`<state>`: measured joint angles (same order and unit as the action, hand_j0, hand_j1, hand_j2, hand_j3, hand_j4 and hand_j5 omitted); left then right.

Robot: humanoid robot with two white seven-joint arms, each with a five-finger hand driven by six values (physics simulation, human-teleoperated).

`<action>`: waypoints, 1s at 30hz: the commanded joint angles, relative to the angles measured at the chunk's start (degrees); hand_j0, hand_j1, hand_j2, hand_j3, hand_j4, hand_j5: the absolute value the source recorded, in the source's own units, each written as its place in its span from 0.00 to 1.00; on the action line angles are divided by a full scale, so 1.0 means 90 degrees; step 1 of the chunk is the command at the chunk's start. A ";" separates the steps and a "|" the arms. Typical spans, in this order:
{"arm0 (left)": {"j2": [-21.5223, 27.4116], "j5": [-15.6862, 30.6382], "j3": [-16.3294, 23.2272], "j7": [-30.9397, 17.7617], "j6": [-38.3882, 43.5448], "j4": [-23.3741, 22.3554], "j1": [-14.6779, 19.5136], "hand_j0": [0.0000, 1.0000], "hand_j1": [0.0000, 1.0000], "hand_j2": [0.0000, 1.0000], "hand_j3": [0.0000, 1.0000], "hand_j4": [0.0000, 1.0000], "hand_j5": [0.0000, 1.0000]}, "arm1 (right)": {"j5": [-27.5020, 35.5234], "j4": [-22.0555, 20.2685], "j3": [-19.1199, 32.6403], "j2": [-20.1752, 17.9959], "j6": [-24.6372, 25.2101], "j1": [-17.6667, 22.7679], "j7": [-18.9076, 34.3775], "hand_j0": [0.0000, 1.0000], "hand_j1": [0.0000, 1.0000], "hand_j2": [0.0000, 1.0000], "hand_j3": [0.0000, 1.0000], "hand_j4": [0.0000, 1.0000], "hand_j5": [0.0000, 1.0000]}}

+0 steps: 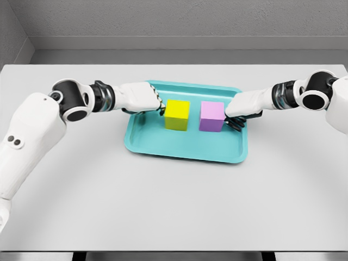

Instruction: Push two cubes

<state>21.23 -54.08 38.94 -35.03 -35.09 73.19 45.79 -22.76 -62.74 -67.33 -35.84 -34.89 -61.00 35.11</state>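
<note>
A yellow cube (177, 115) and a purple cube (211, 116) stand side by side on a teal tray (185, 149), a small gap between them. My left hand (155, 103) reaches over the tray's left part, its curled fingers (161, 111) touching the yellow cube's left face. From the right side, my right hand (235, 117) comes in with its curled fingers (234, 123) against the purple cube's right face. Neither hand grasps anything.
The tray lies in the middle of a light grey table (174, 206). A grey wall runs behind the table's far edge.
</note>
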 commanded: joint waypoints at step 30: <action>-0.0289 -0.0104 0.0370 0.0003 0.0010 -0.0212 0.0205 0.62 0.62 0.62 0.62 0.62 0.62 | -0.0293 0.0311 -0.0116 0.0350 -0.0012 -0.0127 -0.0013 0.15 0.15 0.15 0.15 0.15 0.15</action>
<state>18.76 -56.21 41.98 -35.69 -35.41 71.40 47.64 -25.53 -59.83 -67.82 -33.02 -34.72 -62.14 35.52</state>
